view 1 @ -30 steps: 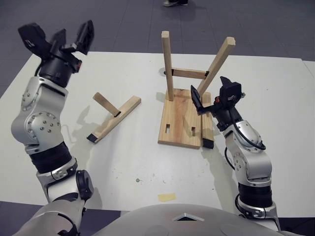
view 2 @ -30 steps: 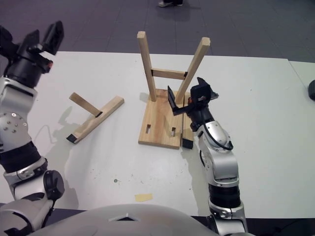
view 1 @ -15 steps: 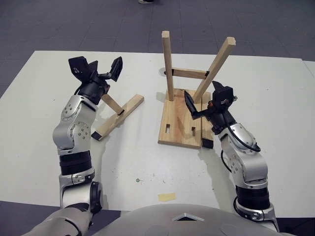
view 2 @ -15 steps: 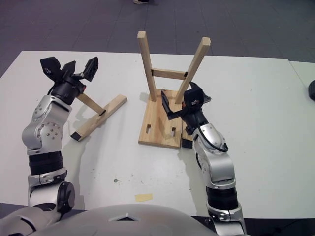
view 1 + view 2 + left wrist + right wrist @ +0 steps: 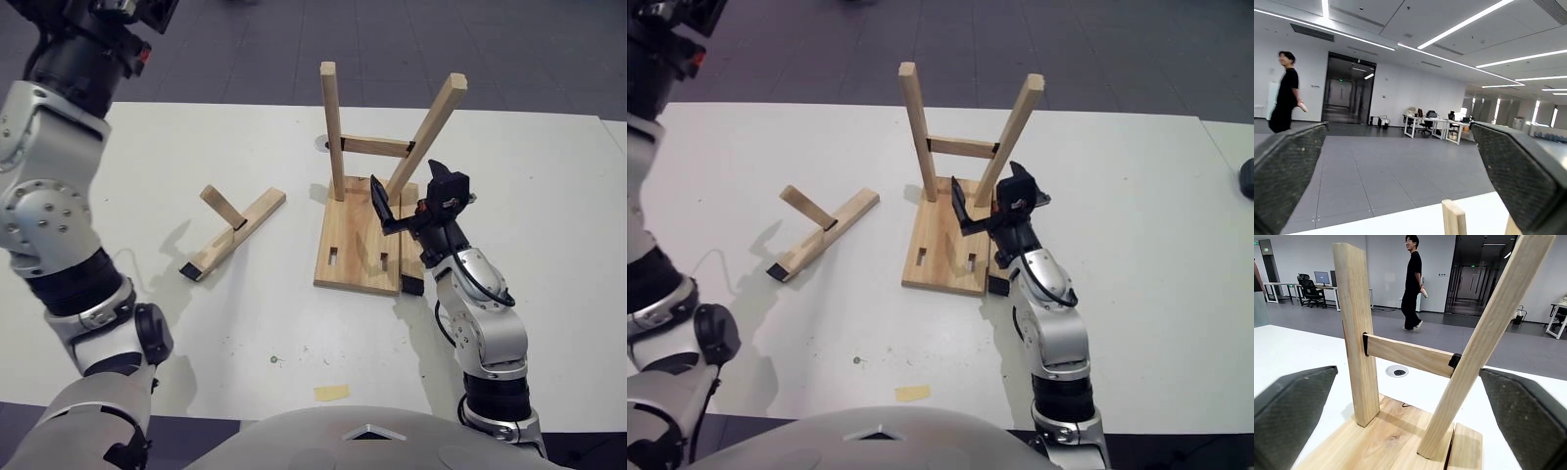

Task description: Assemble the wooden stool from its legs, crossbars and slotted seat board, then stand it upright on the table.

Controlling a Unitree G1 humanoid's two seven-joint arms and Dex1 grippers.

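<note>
**A:** How many wooden parts did we count?

**B:** We counted one seat board (image 5: pixel 351 245), lying flat on the white table (image 5: pixel 549 196). We counted four legs. Two stood on the board's far end: the straight leg (image 5: pixel 333 132) was upright and the leaning leg (image 5: pixel 428 129) tilted to the right. The third leg (image 5: pixel 412 272) lay flat against the board's right edge. The fourth leg (image 5: pixel 233 235) lay on the table well to the board's left. There were two crossbars. The long crossbar (image 5: pixel 374 146) joined the standing pair, and the short crossbar (image 5: pixel 219 206) stuck up from the fourth leg.

**A:** And the grippers?

**B:** There were two. The right gripper (image 5: pixel 411 196) hovered over the board's right side, near the foot of the leaning leg, with its fingers spread and holding nothing. The left gripper (image 5: pixel 1400 166) was raised high, well to the board's left, with its fingers wide apart and empty.

**A:** What was hard to make out?

**B:** The right gripper covered part of the third leg. We could not tell whether the leaning leg's foot sat in a slot. The top of the head view cut off the left gripper.
</note>
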